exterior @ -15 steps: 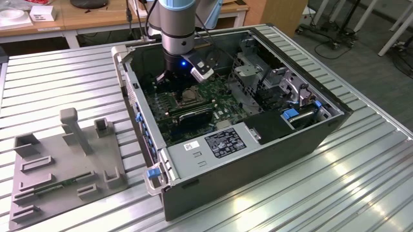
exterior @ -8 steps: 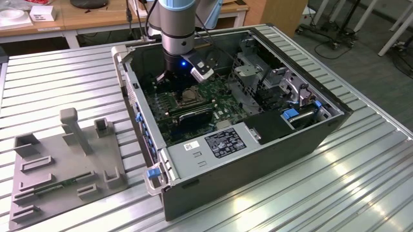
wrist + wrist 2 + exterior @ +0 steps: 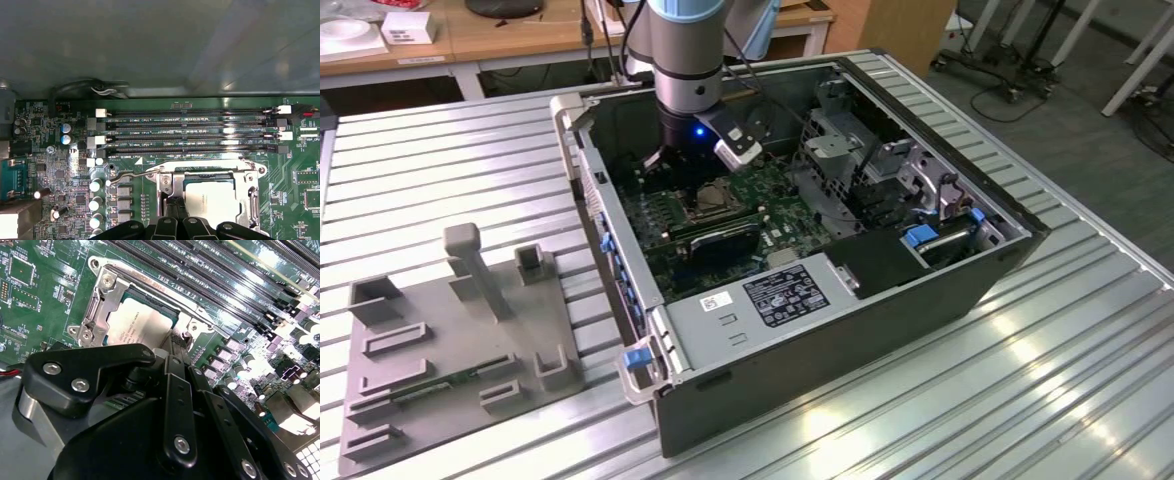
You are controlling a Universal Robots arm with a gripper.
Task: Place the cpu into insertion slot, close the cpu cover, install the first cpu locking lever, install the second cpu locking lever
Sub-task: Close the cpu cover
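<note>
The cpu (image 3: 210,200) lies flat in the insertion slot (image 3: 711,197), and the cpu cover (image 3: 248,181) appears to be down around it. The hand (image 3: 177,204) sits at the socket's edge just beside the cpu, its fingers drawn together with nothing visible between them. A locking lever (image 3: 131,175) runs parallel to the memory slots (image 3: 190,135). The arm (image 3: 683,60) drops straight down into the open case (image 3: 854,330).
</note>
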